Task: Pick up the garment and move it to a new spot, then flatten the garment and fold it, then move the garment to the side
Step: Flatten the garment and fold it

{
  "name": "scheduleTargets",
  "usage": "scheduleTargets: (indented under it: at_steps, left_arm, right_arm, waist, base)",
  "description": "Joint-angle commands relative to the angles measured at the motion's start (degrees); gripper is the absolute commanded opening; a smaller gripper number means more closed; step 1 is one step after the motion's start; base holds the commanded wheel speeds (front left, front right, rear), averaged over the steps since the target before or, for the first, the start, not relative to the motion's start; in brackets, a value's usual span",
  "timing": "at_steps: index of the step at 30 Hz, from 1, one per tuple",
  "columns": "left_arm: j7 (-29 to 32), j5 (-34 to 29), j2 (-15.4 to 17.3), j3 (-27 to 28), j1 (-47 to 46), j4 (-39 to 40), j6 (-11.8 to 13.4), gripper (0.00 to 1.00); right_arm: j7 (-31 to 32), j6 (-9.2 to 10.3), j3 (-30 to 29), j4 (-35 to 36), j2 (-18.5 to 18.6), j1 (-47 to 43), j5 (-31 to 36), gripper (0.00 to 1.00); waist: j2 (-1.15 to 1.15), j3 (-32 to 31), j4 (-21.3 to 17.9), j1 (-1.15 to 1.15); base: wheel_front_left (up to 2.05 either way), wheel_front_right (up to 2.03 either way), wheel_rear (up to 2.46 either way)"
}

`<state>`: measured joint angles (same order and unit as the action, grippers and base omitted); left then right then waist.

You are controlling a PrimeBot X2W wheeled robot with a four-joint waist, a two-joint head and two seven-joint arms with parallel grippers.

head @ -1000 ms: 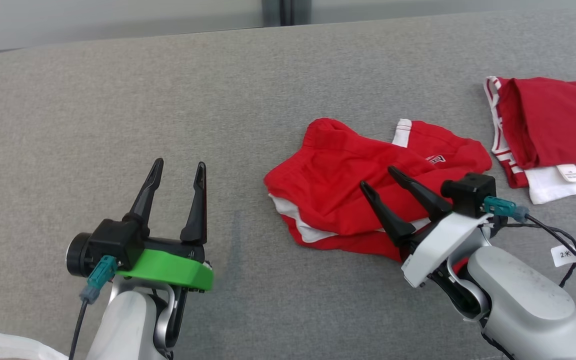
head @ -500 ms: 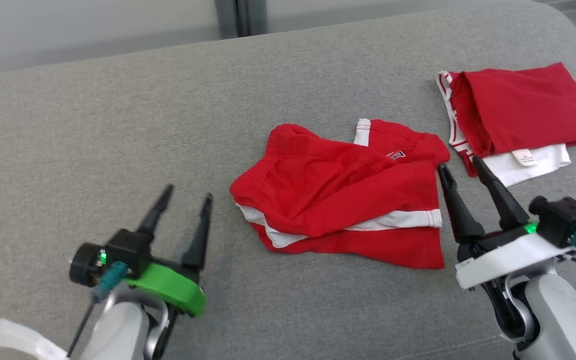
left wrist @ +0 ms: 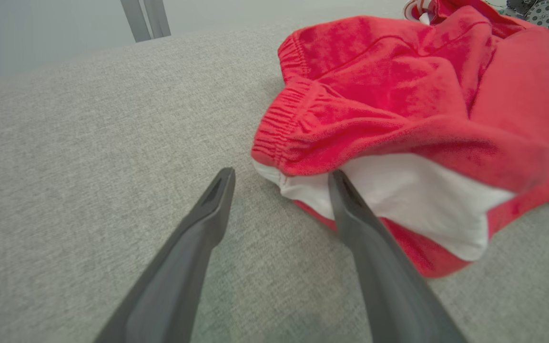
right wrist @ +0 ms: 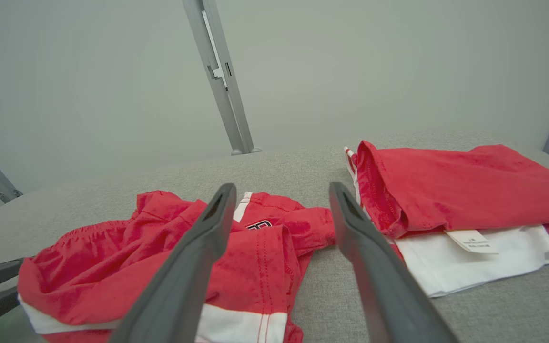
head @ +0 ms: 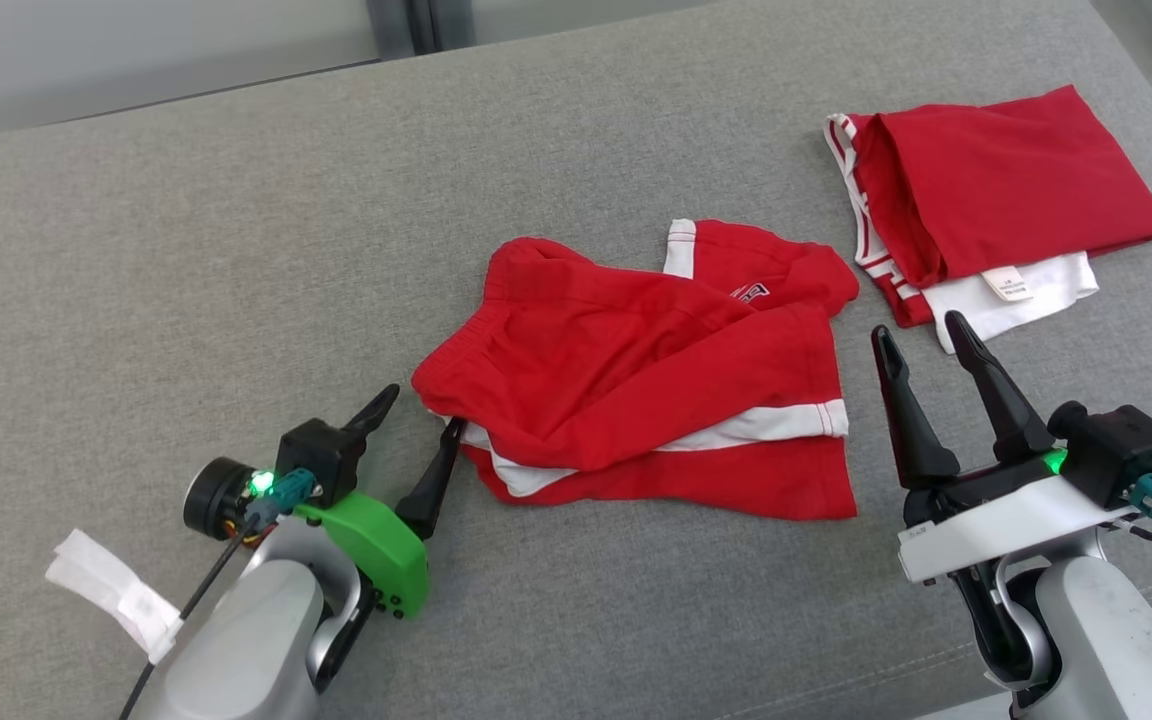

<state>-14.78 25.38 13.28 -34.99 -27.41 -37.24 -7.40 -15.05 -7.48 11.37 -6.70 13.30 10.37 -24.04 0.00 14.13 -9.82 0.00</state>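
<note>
Lying just past the right gripper (head: 917, 326), beyond its tips and off to its outer side: folded red cloth (head: 996, 190) with white trim and a white label (head: 1008, 284). It is a flat, neat rectangle, apart from the garment. Grey cushion surface (head: 186, 250) is under everything, woven, a bit fuzzy. Grey metal post (right wrist: 222, 76) stands behind the far edge in the right wrist view. White tape tag (head: 106, 590) is on the left arm's cable.

Garment (head: 636, 380): red shorts, soft knit, gathered elastic waistband, white side stripes, small printed logo. Bunched and creased, it lies on the cushion between the two grippers.

Left gripper (head: 423, 408) is low at the surface with fingers spread apart. One finger (left wrist: 350, 214) has its tip at the white stripe under the waistband corner; touching or just short, can't tell. The other finger is over bare cushion beside the garment.

Right gripper fingers are also apart, just beside the garment's hem end, not touching.
</note>
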Motion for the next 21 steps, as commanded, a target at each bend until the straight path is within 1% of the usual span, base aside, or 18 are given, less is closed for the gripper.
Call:
scheduleTargets:
  at_steps: [1, 6, 12, 13, 14, 15, 16, 17, 21]
  left_arm:
    - [-0.31, 0.71, 0.06, -0.48, -1.36, -0.81, -0.10, 1.00]
    - [-0.37, 1.55, -0.07, -1.51, -4.41, -4.27, -0.10, 1.00]
    - [-0.39, 2.25, -0.08, -1.82, -5.35, -4.17, -0.10, 1.00]
    - [-0.39, 2.37, 0.04, -2.17, -5.33, -4.12, -0.10, 0.82]
    - [-0.39, 2.54, 0.12, -2.54, -5.30, -3.99, -0.10, 0.69]
    - [-0.39, 2.78, 0.29, -2.82, -5.33, -3.83, -0.10, 0.25]
    - [-0.40, 2.90, 0.45, -3.03, -5.34, -3.66, -0.10, 0.05]
    - [-0.40, 3.09, 0.63, -3.15, -5.40, -3.26, -0.11, 0.00]
    - [-0.40, 3.36, 1.37, -2.96, -4.99, -2.04, -0.11, 0.00]
  right_arm:
    - [-0.16, -0.02, -0.05, 0.28, -0.51, 0.69, 0.34, 1.00]
    - [-0.16, -0.01, -0.13, 0.24, -0.94, 0.67, 0.52, 1.00]
    - [-0.16, -0.01, -0.58, -0.19, -1.19, 0.56, 0.67, 1.00]
    - [-0.16, -0.02, -0.63, -0.26, -1.23, 0.58, 0.70, 1.00]
    - [-0.16, -0.02, -0.64, -0.30, -1.27, 0.61, 0.71, 1.00]
    - [-0.16, -0.01, -0.64, -0.40, -1.31, 0.65, 0.78, 1.00]
    - [-0.16, -0.01, -0.61, -0.52, -1.34, 0.66, 0.76, 1.00]
    - [-0.16, -0.02, -0.53, -0.76, -1.37, 0.63, 0.73, 1.00]
    - [-0.16, -0.01, 0.06, -1.65, -1.01, -0.11, 1.20, 1.00]
  waist:
    - [0.00, 0.60, -0.55, 0.00]
    - [0.00, 1.24, -1.10, 0.00]
    - [0.00, 1.47, -1.21, 0.00]
    - [0.00, 1.49, -1.21, 0.00]
    - [0.00, 1.50, -1.21, 0.00]
    - [0.00, 1.49, -1.19, 0.00]
    - [0.00, 1.48, -1.16, 0.00]
    - [0.00, 1.46, -1.10, 0.00]
    - [0.00, 1.07, -0.85, 0.00]
  base:
    - [0.00, 0.00, 0.00]
    - [0.00, 0.00, 0.00]
    - [0.00, 0.00, 0.00]
    - [0.00, 0.00, 0.00]
    - [0.00, 0.00, 0.00]
    - [0.00, 0.00, 0.00]
    - [0.00, 0.00, 0.00]
    - [0.00, 0.00, 0.00]
    - [0.00, 0.00, 0.00]
